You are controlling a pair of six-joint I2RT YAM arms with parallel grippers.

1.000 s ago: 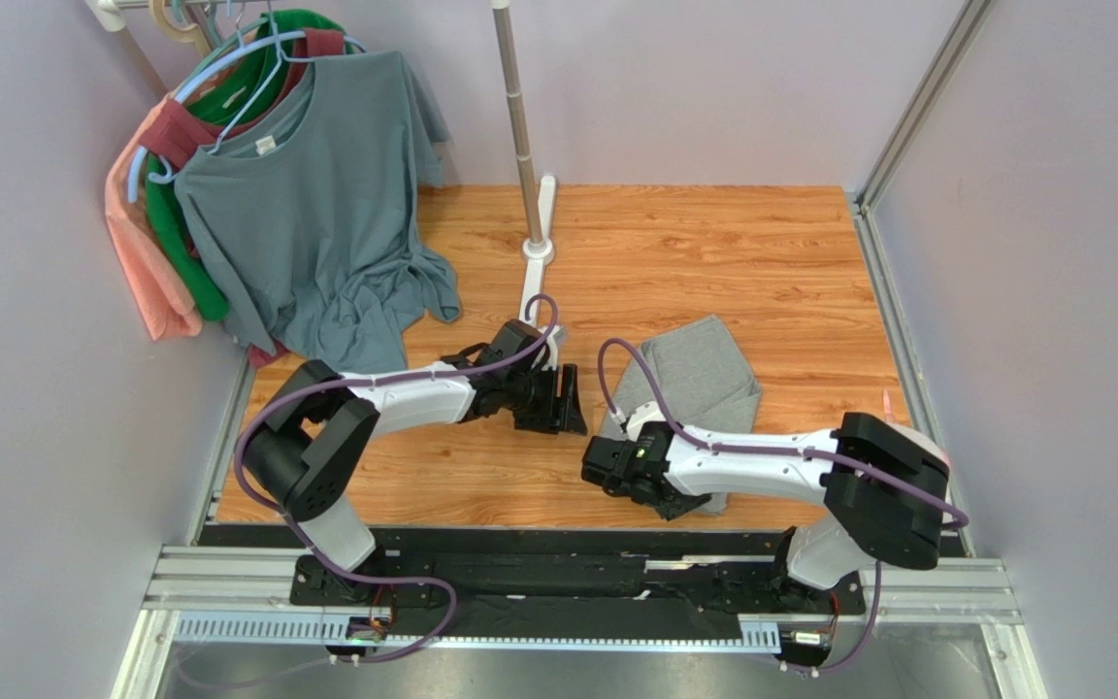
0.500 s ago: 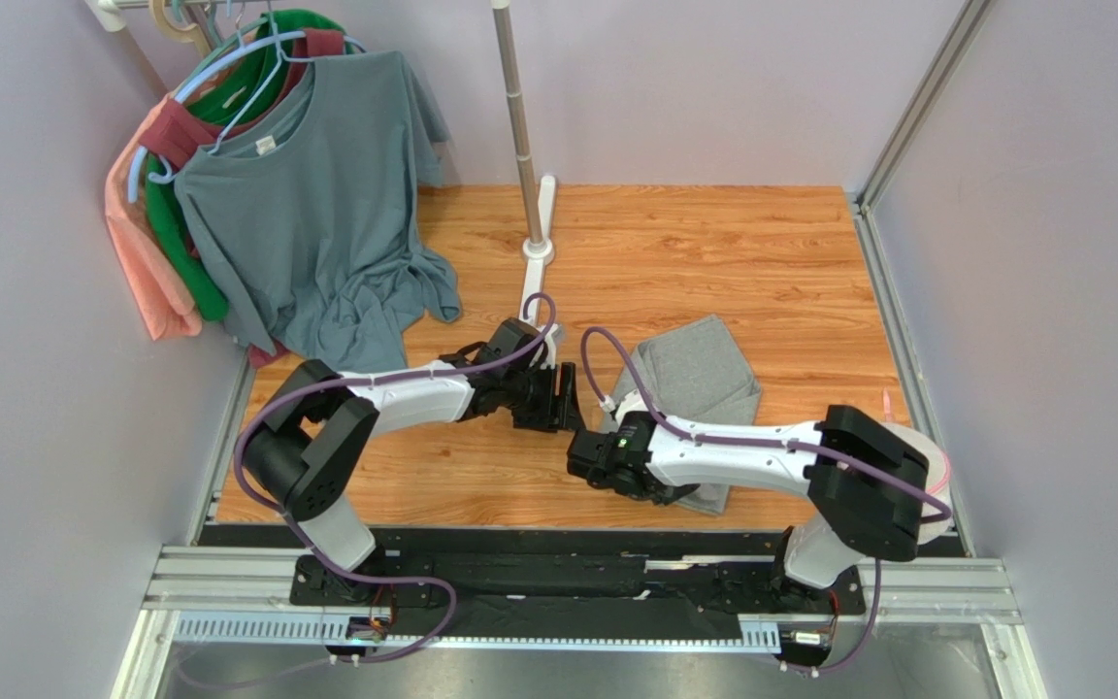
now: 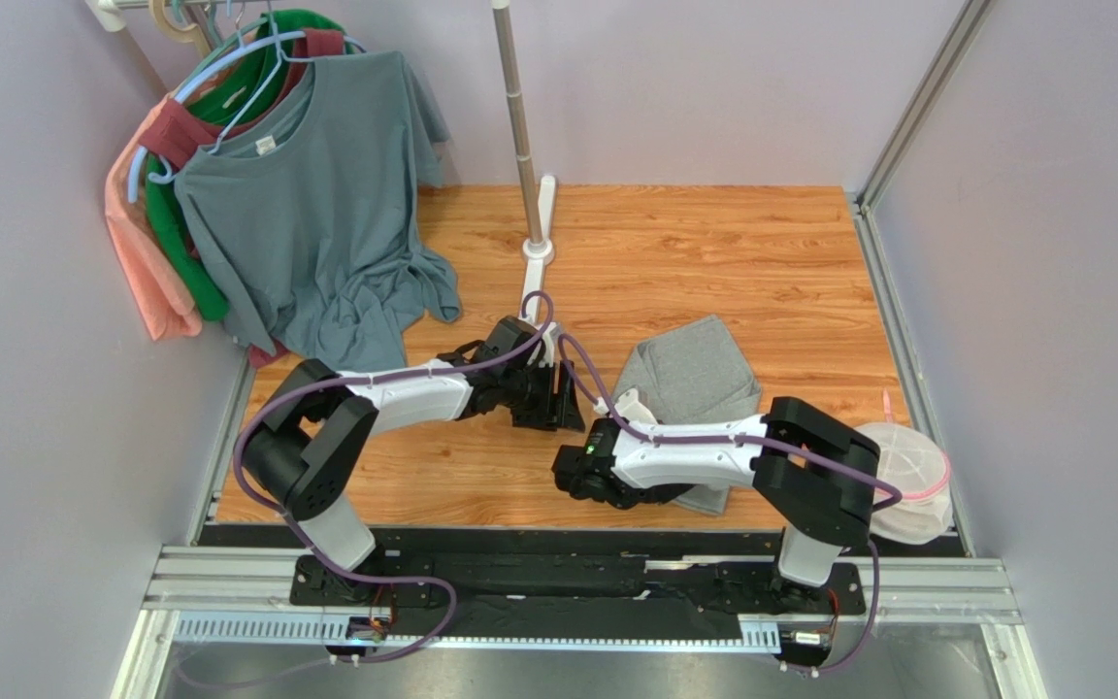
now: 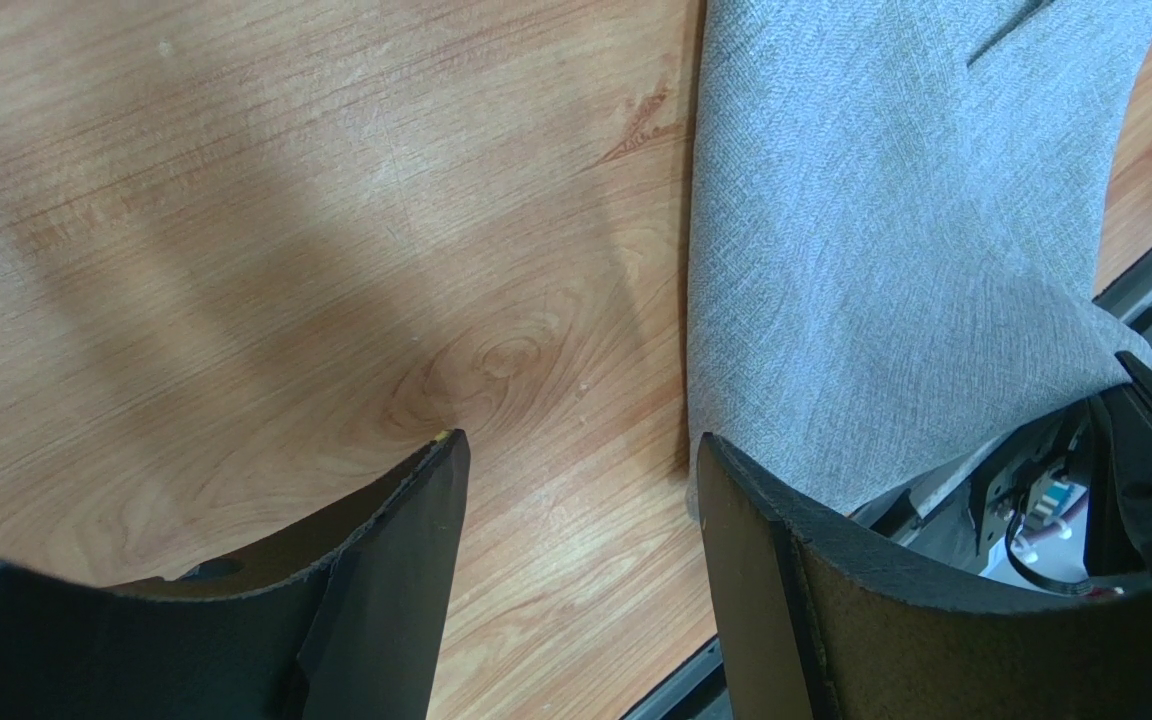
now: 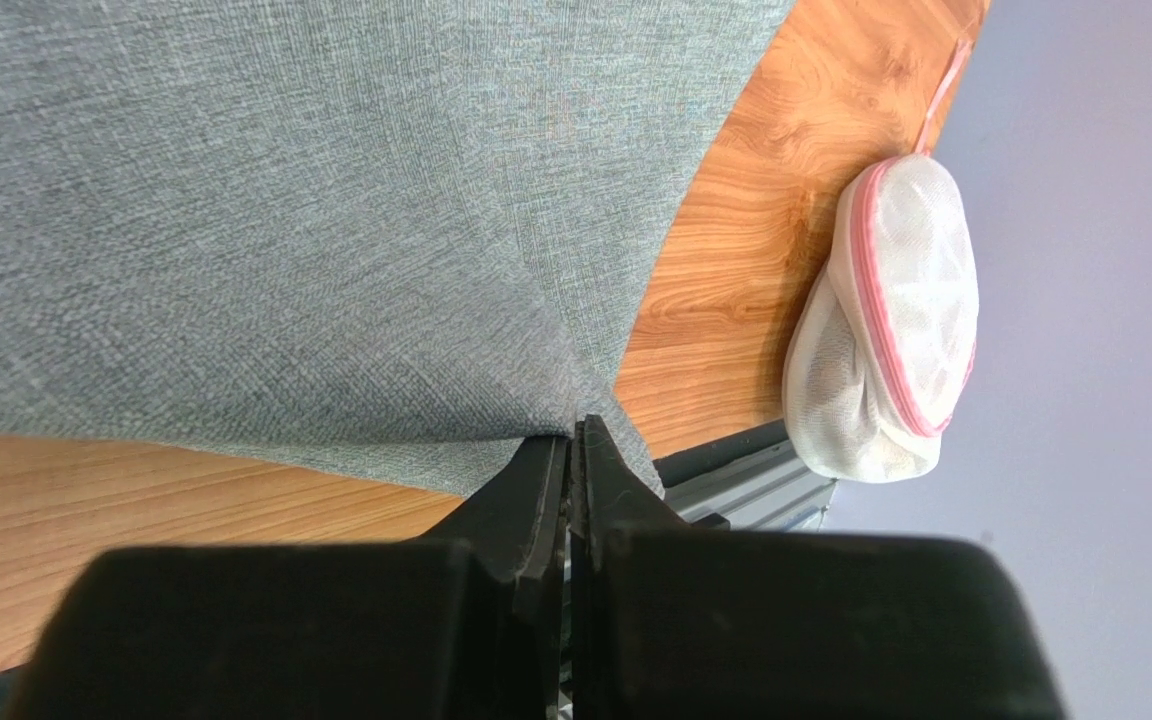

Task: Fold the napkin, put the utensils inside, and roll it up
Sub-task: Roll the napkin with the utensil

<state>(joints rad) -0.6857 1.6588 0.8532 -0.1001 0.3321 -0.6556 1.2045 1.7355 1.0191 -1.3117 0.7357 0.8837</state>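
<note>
— Pinching the near edge of the napkin (image 3: pixel 696 382), are they, the right jaws?
— Yes, shut tight on the cloth, which tents up toward them. The rest of the napkin lies flat on the bench (image 3: pixel 696 248).
— And the left jaws?
— Wide apart, empty, hovering just left of the napkin.
— So the fold is in hand?
— I'd judge so. Next, that edge wants carrying over the napkin to its far side, laid square. No fork in sight.
</note>
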